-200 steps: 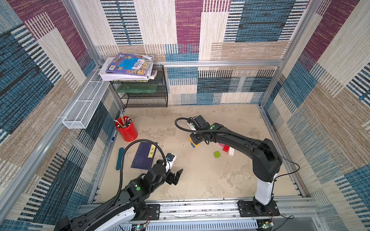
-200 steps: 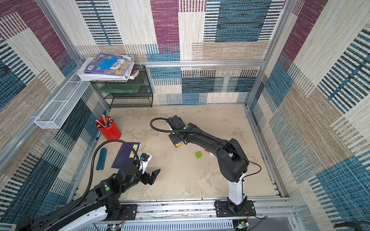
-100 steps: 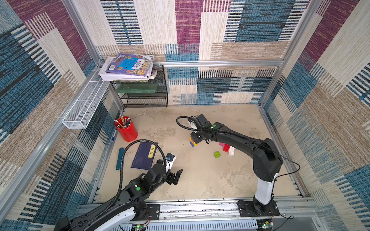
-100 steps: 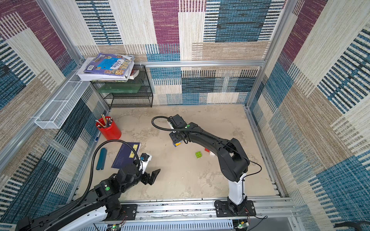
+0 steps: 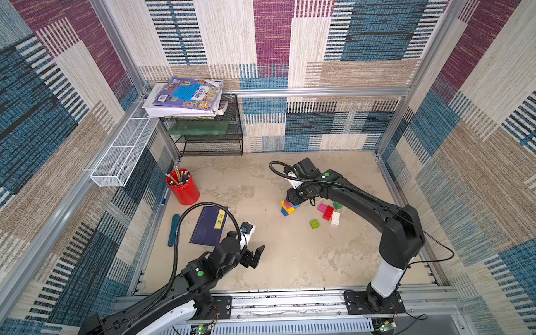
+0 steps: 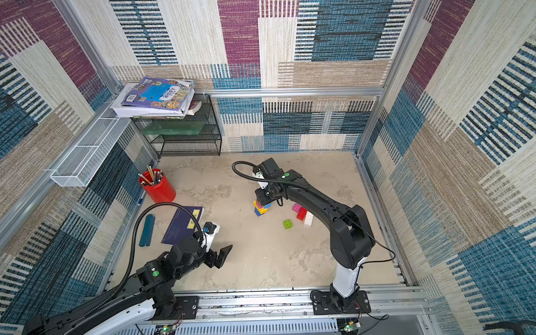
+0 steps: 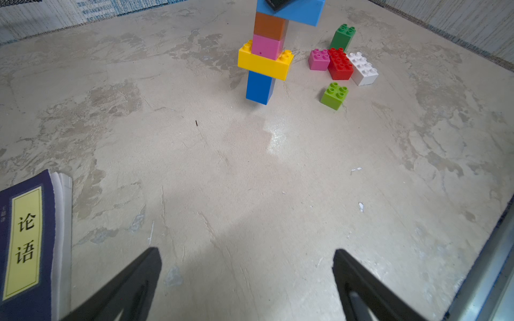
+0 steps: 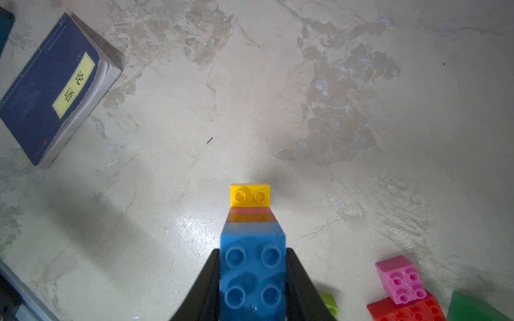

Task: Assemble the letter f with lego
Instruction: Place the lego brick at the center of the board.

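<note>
The lego stack (image 5: 287, 207) (image 6: 262, 208) hangs tilted from my right gripper over mid-table. From the bottom it is a blue brick (image 7: 260, 87), a yellow oblong (image 7: 264, 65), a pink brick (image 7: 267, 48), a brown brick (image 7: 269, 26) and a light blue oblong (image 7: 300, 12). My right gripper (image 8: 253, 251) (image 5: 293, 200) is shut on the light blue brick (image 8: 253, 278) from above. The stack's base is clear of the table. Loose pink (image 5: 322, 207), red (image 5: 328, 213), white (image 5: 335, 218), dark green (image 5: 337, 206) and light green (image 5: 314, 224) bricks lie to its right. My left gripper (image 7: 247, 253) (image 5: 255, 255) is open and holds nothing, near the front.
A dark blue book (image 5: 210, 226) lies beside my left arm, with a teal case (image 5: 174, 229) further left. A red pencil cup (image 5: 183, 188) stands at the left wall. A black wire rack (image 5: 208, 136) with books fills the back left corner, next to a white mesh basket (image 5: 121, 153).
My right gripper has shifted slightly to the right with the stack in its grip. The left arm has not moved.
</note>
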Motion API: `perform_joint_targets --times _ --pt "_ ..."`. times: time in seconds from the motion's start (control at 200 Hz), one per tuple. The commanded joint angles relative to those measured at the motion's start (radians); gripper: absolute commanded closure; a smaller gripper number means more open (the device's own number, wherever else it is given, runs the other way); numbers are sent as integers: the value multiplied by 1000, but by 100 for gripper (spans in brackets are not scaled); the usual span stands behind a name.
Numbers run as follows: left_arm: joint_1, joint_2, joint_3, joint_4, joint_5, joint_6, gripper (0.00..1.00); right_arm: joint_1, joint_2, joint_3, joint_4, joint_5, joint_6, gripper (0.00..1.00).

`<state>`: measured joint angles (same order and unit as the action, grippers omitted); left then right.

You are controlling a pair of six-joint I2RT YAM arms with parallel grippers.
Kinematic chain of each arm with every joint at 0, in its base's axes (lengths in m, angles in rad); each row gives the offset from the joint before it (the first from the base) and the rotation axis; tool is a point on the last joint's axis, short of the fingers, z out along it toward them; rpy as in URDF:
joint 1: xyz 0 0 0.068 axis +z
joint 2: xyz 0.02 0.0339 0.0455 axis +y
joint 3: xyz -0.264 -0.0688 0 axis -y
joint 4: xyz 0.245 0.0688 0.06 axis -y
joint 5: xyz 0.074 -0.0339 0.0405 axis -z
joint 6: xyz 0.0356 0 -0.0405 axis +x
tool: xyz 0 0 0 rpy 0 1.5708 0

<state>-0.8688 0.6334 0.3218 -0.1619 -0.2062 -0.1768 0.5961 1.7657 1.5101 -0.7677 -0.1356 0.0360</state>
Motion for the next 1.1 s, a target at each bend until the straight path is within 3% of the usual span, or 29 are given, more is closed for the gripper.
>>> perform_joint_targets --times 0.0,0.396,1.092 --pt "0 -1 6 10 -4 -1 1 -31 -37 -44 100 -129 15 74" --pt "0 -1 7 7 -10 -3 1 -115 -102 -270 493 -422 183 74" --pt "0 -7 6 4 -15 -5 1 -129 -23 -491 1034 -530 463 72"
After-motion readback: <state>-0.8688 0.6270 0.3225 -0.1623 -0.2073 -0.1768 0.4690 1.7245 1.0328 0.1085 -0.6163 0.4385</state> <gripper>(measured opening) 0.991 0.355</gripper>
